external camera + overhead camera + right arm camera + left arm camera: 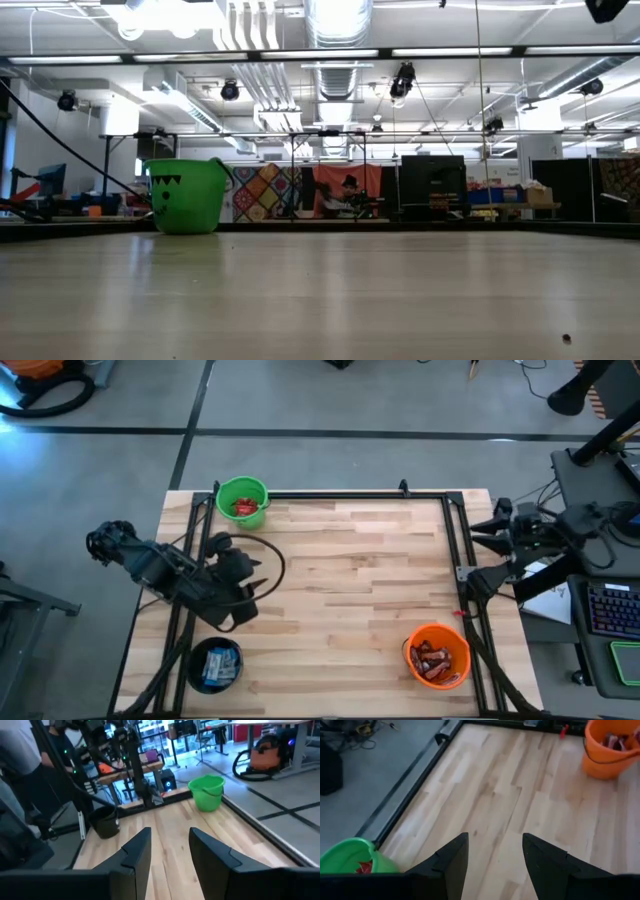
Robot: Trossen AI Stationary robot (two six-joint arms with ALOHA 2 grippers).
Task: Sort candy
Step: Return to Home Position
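From above, you see the wooden table (350,580) with three buckets on it. The green bucket (242,498) stands at the far left corner and holds the red candy (245,507). The black bucket (215,663) stands at the near left corner with the blue-and-white candy (217,665) inside. The orange bucket (437,655) stands near the near right corner with the brown bars (432,658) inside. Your left arm (165,570) reaches over the table's left side, between the green and black buckets. Your right arm (540,540) sits folded at the right edge.

From table height, you see only the green bucket at the far left, standing upright on the boards.

From the left wrist, your left hand (495,840) hangs above the table with its fingers parted and nothing between them. It faces across the table toward the orange bucket, well apart from it, with the green bucket close by its side.

From the right wrist, your right hand (170,832) also has its fingers parted and grips nothing. It looks along the table at the green and black buckets on the far side.
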